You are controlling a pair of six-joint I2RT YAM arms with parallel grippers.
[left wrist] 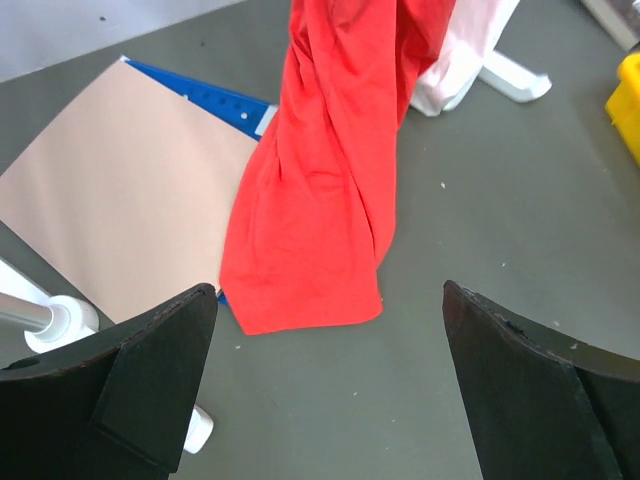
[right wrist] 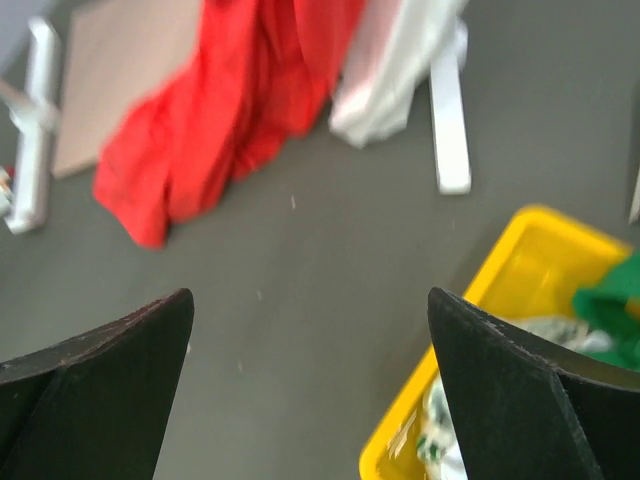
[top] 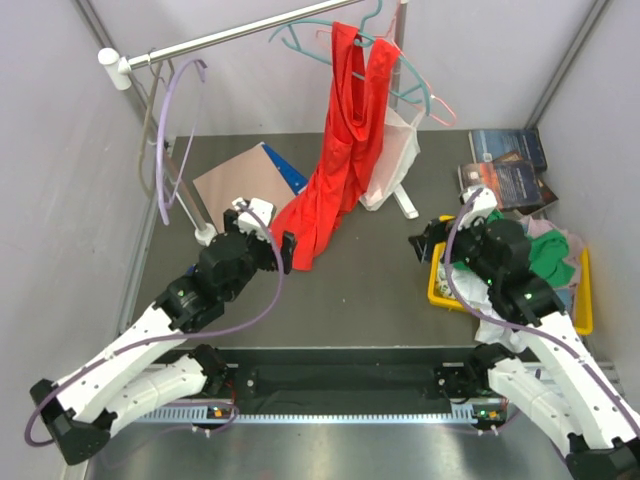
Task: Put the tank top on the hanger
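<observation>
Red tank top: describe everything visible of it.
The tank top is bright red, soft, creased fabric, sleeveless with two shoulder straps. It hangs by those straps from the teal hanger on the rail, long and twisted; its hem lies crumpled on the table, overlapping the brown board at its edge. A white top hangs against its right side.

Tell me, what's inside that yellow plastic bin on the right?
A crumpled green fabric garment and some pale cloth lie in the yellow plastic bin. The right robot arm and the clothes cover its floor, so anything beneath cannot be seen.
</observation>
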